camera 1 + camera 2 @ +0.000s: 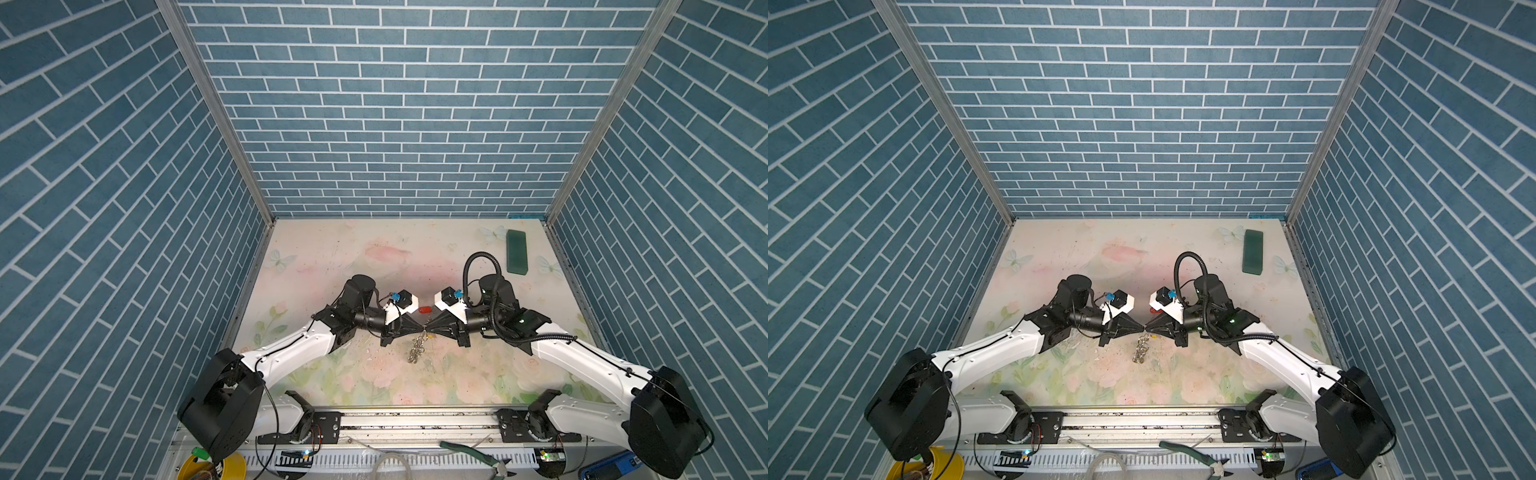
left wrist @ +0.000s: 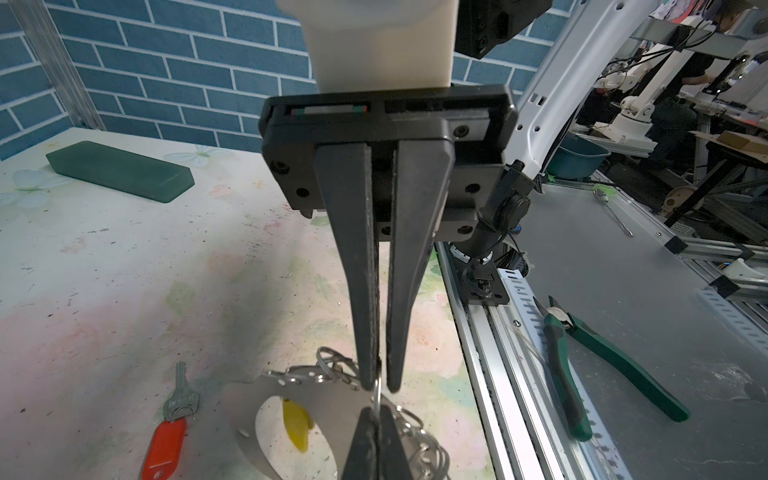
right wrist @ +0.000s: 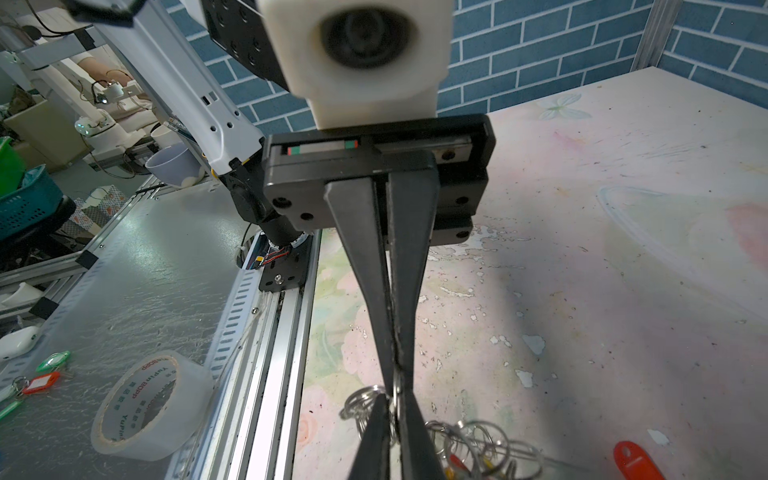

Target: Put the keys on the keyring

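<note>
In both top views my left gripper (image 1: pixel 420 328) (image 1: pixel 1142 328) and right gripper (image 1: pixel 427 328) (image 1: pixel 1148 328) meet tip to tip above the table's middle. Each is shut on the same small silver ring (image 2: pixel 377 395) (image 3: pixel 397 390) of the keyring. The keyring (image 1: pixel 417 350) (image 1: pixel 1141 351) hangs below them, a flat grey oval band (image 2: pixel 245 415) fringed with rings (image 3: pixel 486 449). A yellow key (image 2: pixel 297 419) shows through its hollow. A red key (image 1: pixel 426 310) (image 2: pixel 164 444) (image 3: pixel 636 461) lies on the table just behind the grippers. In the left wrist view my left gripper (image 2: pixel 376 409) faces the right gripper (image 2: pixel 377 384).
A dark green block (image 1: pixel 516 251) (image 1: pixel 1252 251) (image 2: pixel 120 170) lies at the back right of the flowered table (image 1: pixel 332 257). Green pliers (image 1: pixel 478 453) (image 2: pixel 602 365) and a tape roll (image 3: pixel 145 407) sit on the metal shelf in front of the rail (image 1: pixel 415 419).
</note>
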Controlling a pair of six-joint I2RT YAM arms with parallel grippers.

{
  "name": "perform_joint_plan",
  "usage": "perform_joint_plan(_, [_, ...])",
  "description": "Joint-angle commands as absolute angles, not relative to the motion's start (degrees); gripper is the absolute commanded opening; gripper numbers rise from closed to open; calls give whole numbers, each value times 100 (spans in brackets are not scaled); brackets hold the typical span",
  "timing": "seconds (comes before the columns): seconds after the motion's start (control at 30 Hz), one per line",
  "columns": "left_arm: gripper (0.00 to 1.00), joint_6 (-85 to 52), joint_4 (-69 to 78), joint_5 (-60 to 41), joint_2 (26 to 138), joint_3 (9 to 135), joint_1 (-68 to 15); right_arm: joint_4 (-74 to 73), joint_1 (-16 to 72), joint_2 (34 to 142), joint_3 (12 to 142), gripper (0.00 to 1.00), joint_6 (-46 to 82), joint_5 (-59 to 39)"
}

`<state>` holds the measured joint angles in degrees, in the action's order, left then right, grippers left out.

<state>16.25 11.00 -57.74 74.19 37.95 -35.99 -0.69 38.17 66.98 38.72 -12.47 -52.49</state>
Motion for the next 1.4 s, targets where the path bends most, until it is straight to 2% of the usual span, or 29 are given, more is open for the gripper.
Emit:
perform_joint_plan(0.0, [0,1636,1247,-5732,7310,3772,-3615,176,3877,6767,4082,6,-1599,-5274])
perform_joint_plan(0.1, [0,1628,1297,-5683,7278,3753,-3612,173,3876,6769,4115,0,-1561,-5229])
perform_joint_plan(0.2, [3,1603,1453,-5626,7224,3660,-3608,-95,3864,6670,4018,0,-1343,-5119])
perform_joint_plan(0.37, [24,1094,2562,-5572,7065,3131,-3299,-1855,3570,6377,3328,0,-329,-5232])
perform_joint_plan(0.5, [31,593,3710,-5563,7027,2766,-3116,-3184,3460,6311,2825,0,260,-5306])
perform_joint_plan(0.87, [27,152,4848,-5739,7286,2600,-3111,-5653,3456,6934,2342,0,1332,-5536])
perform_joint_plan(1.37, [13,-532,5632,-6099,7688,2682,-3111,-6354,3707,7558,2491,0,1670,-5669])
